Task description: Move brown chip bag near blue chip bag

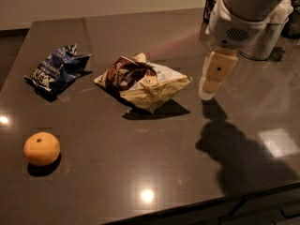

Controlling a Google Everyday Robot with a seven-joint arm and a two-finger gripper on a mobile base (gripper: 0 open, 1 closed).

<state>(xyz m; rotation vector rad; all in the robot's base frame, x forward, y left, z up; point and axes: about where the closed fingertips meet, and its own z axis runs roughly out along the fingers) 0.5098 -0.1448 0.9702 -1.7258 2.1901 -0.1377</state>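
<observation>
The brown chip bag [143, 82], cream-tan foil with a dark brown panel, lies crumpled near the middle of the dark table [154, 172]. The blue chip bag [57, 70], small and navy with white lettering, lies to its left, a short gap apart. My gripper [209, 90] hangs from the white arm at the upper right, just right of the brown bag's right tip and above the table, holding nothing. Only one cream finger [215, 74] shows, seen side-on.
An orange [41, 148] sits at the front left of the table. A dark wire basket [209, 9] and a grey cylinder [266, 39] stand at the back right, behind the arm. The table's front edge runs along the bottom.
</observation>
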